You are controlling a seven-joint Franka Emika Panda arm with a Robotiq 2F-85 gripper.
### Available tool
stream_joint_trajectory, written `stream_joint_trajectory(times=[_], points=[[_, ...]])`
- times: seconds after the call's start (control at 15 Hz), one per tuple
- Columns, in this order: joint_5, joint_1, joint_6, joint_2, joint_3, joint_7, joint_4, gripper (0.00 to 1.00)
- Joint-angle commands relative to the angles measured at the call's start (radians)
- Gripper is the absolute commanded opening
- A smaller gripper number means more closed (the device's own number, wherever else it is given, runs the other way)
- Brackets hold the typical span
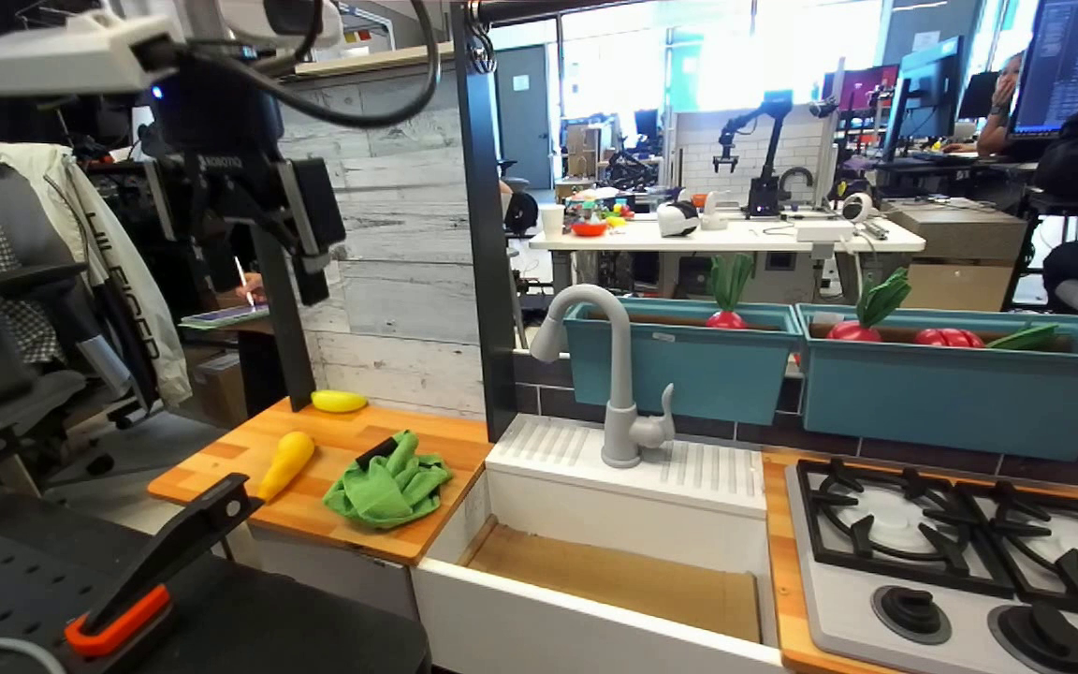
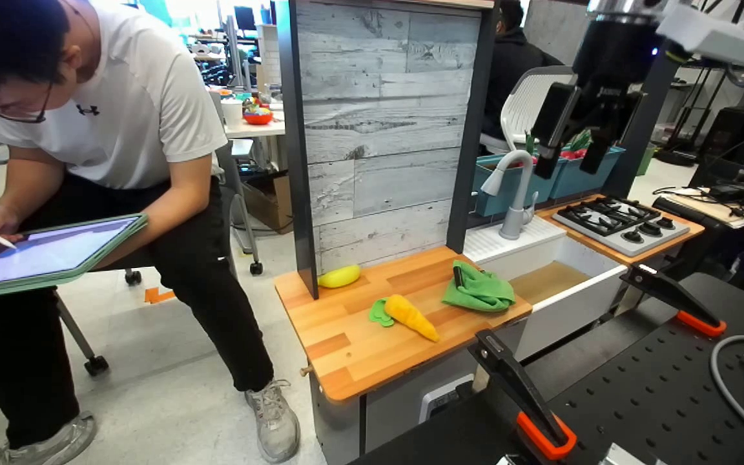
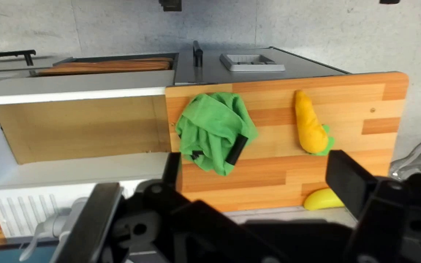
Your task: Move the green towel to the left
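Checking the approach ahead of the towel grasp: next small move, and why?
Probably shift the gripper sideways, ahead of any lowering, to centre the green towel between its open jaws. In the wrist view the towel lies off-centre, nearer the jaw on the picture's left; the empty gripper hangs higher than the wooden counter in both exterior views.

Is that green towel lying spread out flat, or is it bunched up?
Bunched up: the green towel sits in a crumpled heap on the wooden counter, with overlapping folds visible in the wrist view.
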Motion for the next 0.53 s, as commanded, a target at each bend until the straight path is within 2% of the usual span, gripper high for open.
stream_joint_trajectory(times=[0.0,0.47], points=[[0.010,-0.048,0.065,0.158,0.013,-0.008,0.071,1.00],[-0.006,-0.092,0.044,0.420,0.059,0.060,0.283,1.00]])
